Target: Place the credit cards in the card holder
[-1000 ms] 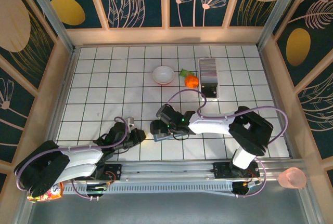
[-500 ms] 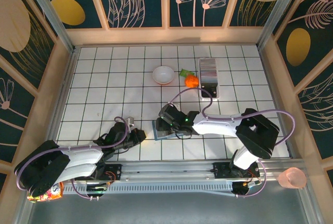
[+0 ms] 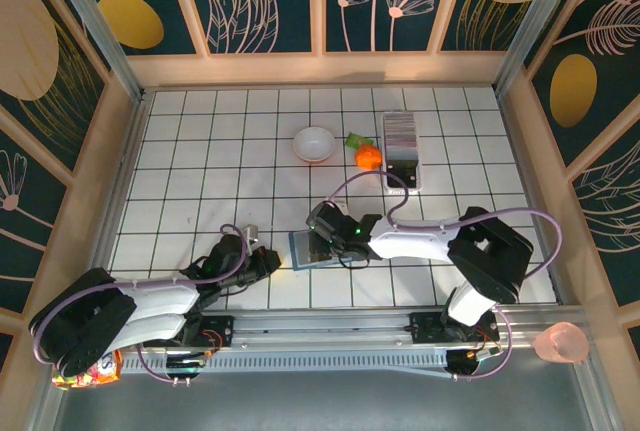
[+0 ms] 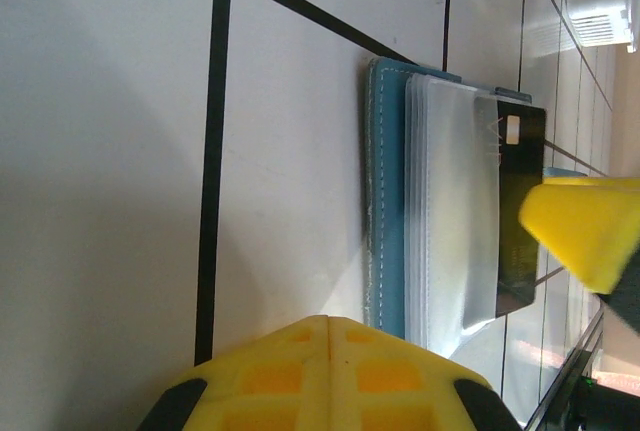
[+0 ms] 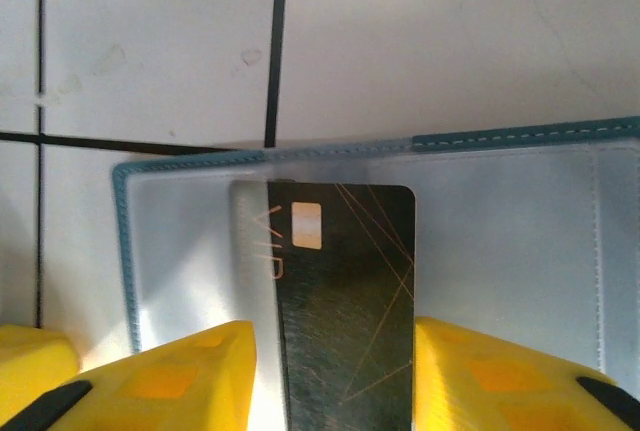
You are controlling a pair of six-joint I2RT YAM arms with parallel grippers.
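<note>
Carrying everything: white tabletop ruled with a black grid (image 3: 200,151).
Card supply: striped grey-and-white stack of credit cards (image 3: 403,131) at the far right of the table, well apart from the work.
Card holder: flat teal-blue folding wallet with a clear inner sleeve (image 3: 303,251), lying open near the front middle of the table.
Card in play: dark rectangular plastic card printed VIP (image 5: 345,301), lying over the sleeve; I cannot tell whether its front edge is under the plastic or on top of it.
Right gripper (image 5: 335,336): jaws part-way spread on either side of the dark card. A sliver of light shows on one side, so I cannot tell whether they pinch it.
Left gripper (image 4: 325,326): jaws pressed together on nothing, near the holder's teal edge but not on it.
Risk, holder: nothing pins it, so a push on the card would likely slide it across the smooth tabletop.
Risk, card: a squeeze on its edges could bow or tilt it. It would then ride over the sleeve's lip, or flick free.
</note>
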